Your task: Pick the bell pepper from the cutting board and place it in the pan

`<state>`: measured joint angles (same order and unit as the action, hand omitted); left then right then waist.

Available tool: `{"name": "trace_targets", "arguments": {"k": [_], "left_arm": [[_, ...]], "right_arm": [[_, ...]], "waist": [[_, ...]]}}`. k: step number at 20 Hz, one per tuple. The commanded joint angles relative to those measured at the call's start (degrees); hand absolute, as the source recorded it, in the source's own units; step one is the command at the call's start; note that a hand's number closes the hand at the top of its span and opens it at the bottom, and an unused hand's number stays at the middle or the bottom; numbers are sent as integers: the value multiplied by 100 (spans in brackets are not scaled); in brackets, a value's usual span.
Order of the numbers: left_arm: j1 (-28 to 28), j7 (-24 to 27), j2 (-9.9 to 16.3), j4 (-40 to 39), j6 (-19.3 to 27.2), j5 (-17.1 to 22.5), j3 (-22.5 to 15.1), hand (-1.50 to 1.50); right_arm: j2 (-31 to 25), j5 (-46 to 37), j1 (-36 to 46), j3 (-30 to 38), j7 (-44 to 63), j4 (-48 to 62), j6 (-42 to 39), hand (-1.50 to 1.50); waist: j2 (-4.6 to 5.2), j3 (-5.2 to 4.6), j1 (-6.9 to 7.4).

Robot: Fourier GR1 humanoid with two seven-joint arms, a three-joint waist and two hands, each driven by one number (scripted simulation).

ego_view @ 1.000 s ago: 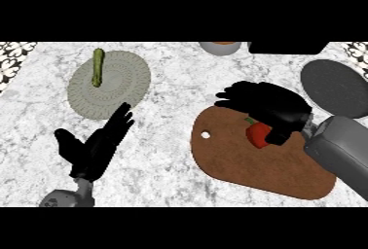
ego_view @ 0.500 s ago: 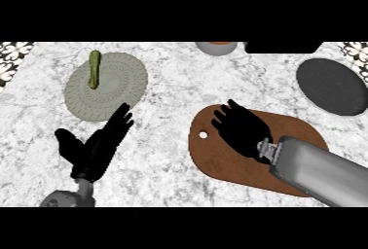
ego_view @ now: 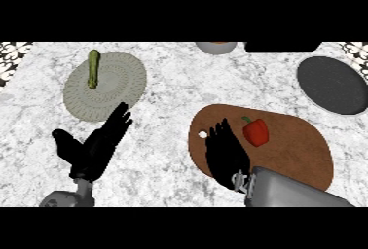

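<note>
Here the red bell pepper point(ego_view: 256, 132) lies on the brown cutting board point(ego_view: 302, 151), near the board's far middle, stem end pointing away from the robot. Nothing holds it. The right hand point(ego_view: 226, 153) hovers flat over the board's near-left part, just beside the pepper on its left, fingers straight and together, pointing away from the robot; they curl round nothing, and a narrow strip of board shows between hand and pepper. A small white hole point(ego_view: 203, 134) in the board sits just left of the fingertips. The grey right forearm point(ego_view: 287, 192) comes in across the board's near edge.

The dark pan point(ego_view: 332, 85) sits on the marble counter point(ego_view: 173, 92) beyond the board and to its right, well apart from the pepper, nothing in it.

Left of the board, the left hand point(ego_view: 93, 146) rests open over the counter, fingers straight and up, thumb spread to the side, holding nothing. Beyond it, far-left of the board, lies a pale round woven mat point(ego_view: 108, 95) with a green, long vegetable point(ego_view: 93, 69) on its far part. A grey bowl point(ego_view: 215, 47) shows partly, far beyond the board
</note>
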<state>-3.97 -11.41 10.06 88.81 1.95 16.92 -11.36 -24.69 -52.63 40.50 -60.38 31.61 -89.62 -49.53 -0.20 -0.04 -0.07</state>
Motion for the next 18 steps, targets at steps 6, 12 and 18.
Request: {"name": "trace_targets", "arguments": {"k": [6, 12, 18], "left_arm": [[-33, -94, -89, 3, -114, -88, 136, 0], [-307, -90, -5, -238, -385, -19, 398, 0], [22, -206, -212, 65, -270, -199, 243, 0]], "right_arm": [[41, -1122, -581, -99, 159, -153, -56, -150], [-172, -1577, -242, 255, -375, -111, -193, -150], [-338, -2147, -549, 418, -1028, 676, 802, -150]], "waist": [[13, 4, 12], [18, 2, 10], [21, 5, 38]]}}
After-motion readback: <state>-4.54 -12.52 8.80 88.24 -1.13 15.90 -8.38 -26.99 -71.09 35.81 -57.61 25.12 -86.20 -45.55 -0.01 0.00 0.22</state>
